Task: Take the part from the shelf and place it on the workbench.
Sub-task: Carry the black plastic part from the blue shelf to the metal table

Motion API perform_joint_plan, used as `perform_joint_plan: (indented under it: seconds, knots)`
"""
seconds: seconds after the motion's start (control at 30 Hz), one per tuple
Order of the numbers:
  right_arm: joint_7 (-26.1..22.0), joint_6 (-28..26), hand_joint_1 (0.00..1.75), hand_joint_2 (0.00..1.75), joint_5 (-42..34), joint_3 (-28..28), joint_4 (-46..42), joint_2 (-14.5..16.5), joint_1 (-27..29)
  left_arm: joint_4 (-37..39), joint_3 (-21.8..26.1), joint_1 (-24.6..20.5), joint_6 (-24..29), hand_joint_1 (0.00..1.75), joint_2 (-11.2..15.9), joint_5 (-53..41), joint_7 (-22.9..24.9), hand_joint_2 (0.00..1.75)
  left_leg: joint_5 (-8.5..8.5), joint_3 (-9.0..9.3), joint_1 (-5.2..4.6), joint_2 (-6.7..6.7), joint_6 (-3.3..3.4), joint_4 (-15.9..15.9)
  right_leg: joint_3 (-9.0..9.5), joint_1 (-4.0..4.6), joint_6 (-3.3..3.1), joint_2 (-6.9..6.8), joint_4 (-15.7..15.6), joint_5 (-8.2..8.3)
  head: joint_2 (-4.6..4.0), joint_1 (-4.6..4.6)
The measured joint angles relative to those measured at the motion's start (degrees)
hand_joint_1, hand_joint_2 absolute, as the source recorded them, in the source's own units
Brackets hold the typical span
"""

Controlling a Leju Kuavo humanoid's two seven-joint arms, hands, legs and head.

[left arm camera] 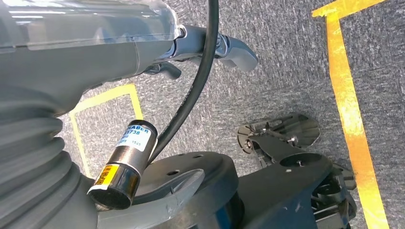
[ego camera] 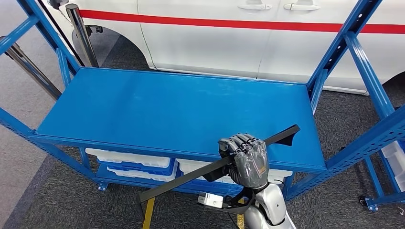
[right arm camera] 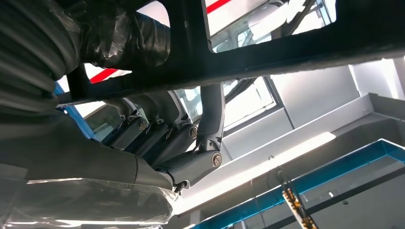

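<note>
Bins point(ego camera: 129, 160) under shelf point(ego camera: 143, 109); right hand point(ego camera: 248, 160) grips part point(ego camera: 191, 179).

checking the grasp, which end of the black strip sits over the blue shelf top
The flared end, up past the right hand; the plain end hangs lower, off the shelf top's front edge.

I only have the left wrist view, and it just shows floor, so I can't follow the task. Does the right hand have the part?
Observer: Yes. The right hand grips the long black part near its middle.
Operator: Where is it relative to the shelf?
Observer: It crosses the front edge of the blue shelf at the top level, on a slant.
Operator: Anything stored lower down?
Observer: White bins sit on the lower level.
</note>
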Motion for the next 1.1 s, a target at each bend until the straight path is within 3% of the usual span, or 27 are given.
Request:
perform_joint_plan:
  seconds: [0.33, 0.5, 0.57, 0.63, 0.67, 0.7, 0.73, 0.8, 0.87, 0.9, 1.0, 1.03, 1.1]
  knots:
    - [0.1, 0.0, 1.75, 1.75, -0.2, -0.9, -0.7, 0.0, 0.6, 0.0, -0.3, 0.0, -0.5, 0.00, 0.0, 0.1, 0.2, 1.75, -0.16, -0.26, -0.12, 0.00, 0.28, 0.5, 0.00, -0.15, 0.36, -0.01, 0.0, 0.16, 0.00, 0.00]
    - [0.7, 0.0, 1.75, 1.75, -0.6, -1.0, -0.8, 0.0, 0.5, 0.0, -0.4, 0.0, -0.7, 0.00, -0.1, 0.1, 0.2, 1.75, 0.78, -0.27, 0.01, 0.15, 1.23, 0.0, -0.03, -0.16, 1.28, 0.03, -0.1, 0.31, 0.00, 0.02]
    - [1.1, 0.0, 1.75, 1.75, -0.8, -1.1, -0.9, -0.1, 0.5, 0.0, -0.5, -0.2, -0.8, 0.00, -0.2, 0.1, 0.2, 1.75, 1.70, -0.27, 0.44, 0.40, 1.77, -0.8, -1.13, -0.10, 1.70, -0.02, 2.7, -2.22, 0.00, 0.05]
    - [1.5, 0.0, 1.75, 1.75, -1.0, -1.1, -0.9, -0.3, 0.5, 0.0, -0.7, -0.2, -0.8, 0.00, -0.2, 0.1, 0.2, 1.75, 2.00, -0.72, 0.53, 0.55, 1.98, -0.8, -3.80, -0.41, 2.10, -0.12, 9.9, -6.69, 0.00, 0.06]
    - [1.7, 0.0, 1.75, 1.75, -1.0, -1.1, -0.9, -0.4, 0.5, 0.0, -0.9, -0.2, -0.8, 0.00, -0.2, 0.1, 0.2, 1.75, 2.03, -1.01, 0.54, 0.59, 1.95, -0.6, -5.05, -0.60, 2.33, -0.17, 13.5, -8.26, 0.00, 0.05]
    - [1.8, 0.0, 1.75, 1.75, -1.0, -1.1, -0.9, -0.6, 0.5, 0.0, -1.0, -0.2, -0.8, 0.00, -0.2, 0.1, 0.2, 1.75, 2.05, -1.30, 0.57, 0.62, 1.93, -0.4, -5.57, -0.80, 2.53, -0.22, 15.5, -8.82, 0.00, 0.05]
    - [1.9, 0.0, 1.75, 1.75, -1.0, -1.1, -0.9, -0.7, 0.5, 0.0, -1.1, -0.2, -0.8, 0.00, -0.2, 0.1, 0.2, 1.75, 2.04, -1.57, 0.62, 0.64, 1.87, -0.1, -5.02, -0.99, 2.71, -0.26, 15.4, -8.26, 0.00, 0.05]
    - [2.0, 0.0, 1.75, 1.75, -1.0, -1.1, -1.0, -0.9, 0.4, 0.0, -1.2, -0.2, -0.8, 0.00, -0.3, 0.1, 0.2, 1.75, 1.91, -2.02, 0.79, 0.62, 1.58, 0.6, -1.00, -1.39, 2.95, -0.36, 9.1, -5.28, 0.00, 0.07]
    - [2.0, 0.0, 1.75, 1.75, -1.0, -1.1, -1.1, -0.9, 0.3, 0.0, -1.3, -0.3, -0.8, 0.00, -0.3, 0.1, 0.2, 1.75, 1.77, -2.61, 0.75, 0.54, 0.88, 1.4, 2.60, -1.33, 2.69, -0.31, 2.9, -3.64, 0.00, 0.05]
    - [2.1, 0.0, 1.75, 1.75, -1.0, -1.1, -1.1, -0.9, 0.3, 0.0, -1.3, -0.3, -0.8, 0.00, -0.3, 0.1, 0.1, 1.75, 1.83, -2.86, 0.68, 0.50, 0.48, 1.6, 3.20, -1.21, 2.39, -0.25, 1.5, -3.59, 0.00, 0.03]
    - [2.1, 0.0, 1.75, 1.75, -1.0, -1.1, -1.2, -1.1, 0.2, 0.0, -1.3, -0.3, -0.8, 0.00, -0.3, 0.1, 0.1, 1.75, 2.04, -3.39, 0.74, 0.40, -0.62, 2.0, 2.66, -1.07, 1.07, -0.19, 1.1, -3.15, 0.00, -0.01]
    - [2.2, 0.0, 1.75, 1.75, -1.1, -1.1, -1.2, -1.1, 0.2, 0.0, -1.3, -0.3, -0.8, 0.00, -0.3, 0.1, 0.1, 1.75, 1.21, -3.76, 0.84, 0.38, -0.95, 2.7, 2.43, -1.12, 0.56, -0.25, 1.0, -2.81, 0.00, -0.02]
    - [2.4, 0.0, 1.75, 1.75, -1.2, -1.1, -1.2, -1.1, 0.1, 0.0, -1.3, -0.4, -0.8, 0.00, -0.3, 0.1, 0.1, 1.75, -2.79, -5.50, 1.03, 0.39, -1.48, 7.3, 1.74, -1.16, -0.37, -0.46, 0.8, -2.09, 0.00, -0.04]
